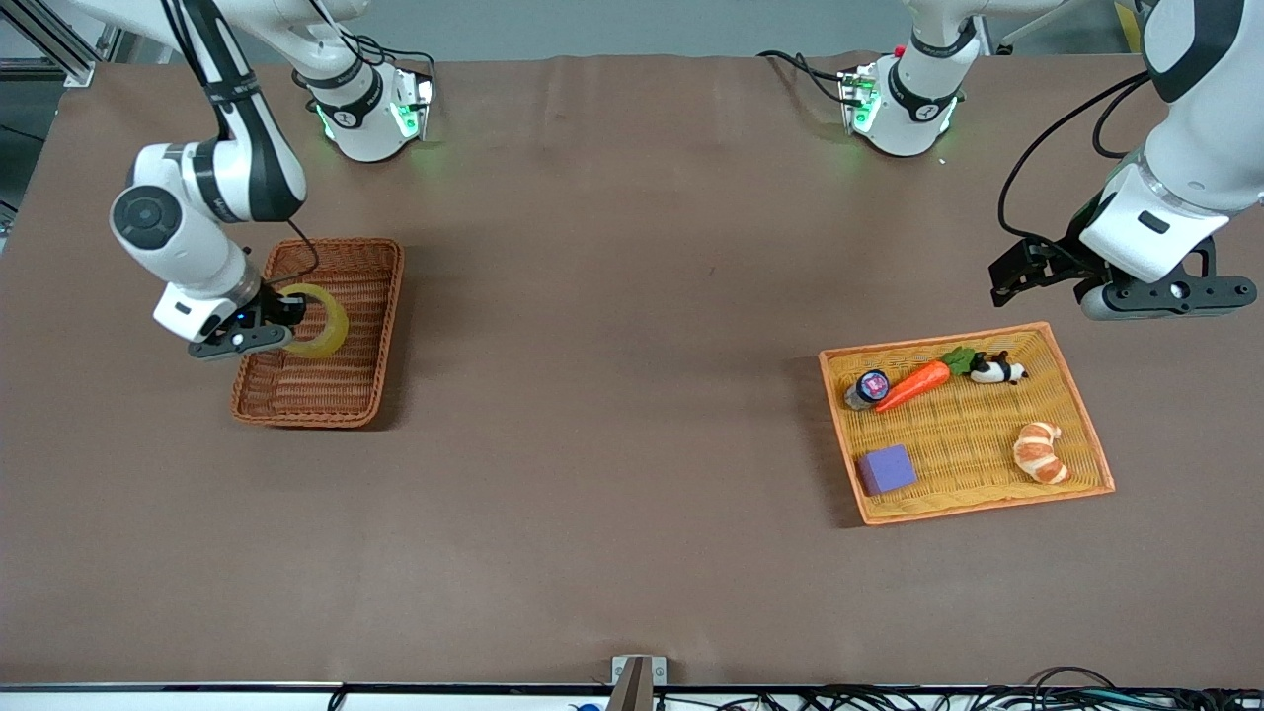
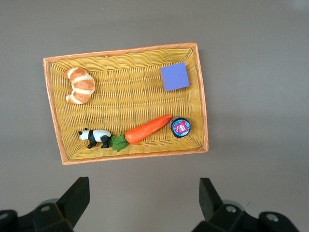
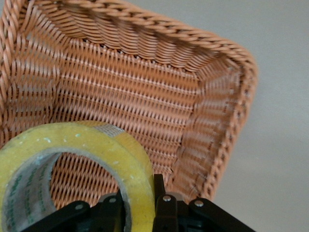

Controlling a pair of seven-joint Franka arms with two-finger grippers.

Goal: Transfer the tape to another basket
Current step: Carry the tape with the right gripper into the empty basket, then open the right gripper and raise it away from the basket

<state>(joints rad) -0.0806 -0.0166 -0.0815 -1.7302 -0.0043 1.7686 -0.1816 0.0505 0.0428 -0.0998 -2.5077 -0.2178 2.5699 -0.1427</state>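
tape (image 1: 318, 321), pinched through its wall by the right gripper (image 1: 279, 318), hangs over the reddish-brown basket (image 1: 380, 326) at the right arm's end of the table. the roll looks light and stiff, its film probably slick, so a grip across the wall seems soundest. right wrist view alone shows one finger inside the core; front and left wrist views show the left gripper (image 2: 144, 203), fingers apart, waiting above the table beside the yellow tray (image 1: 1083, 410).

yellowish tape (image 1: 318, 320), reddish-brown woven basket (image 1: 341, 385), orange-yellow tray (image 1: 1076, 405), purple block (image 1: 886, 469)
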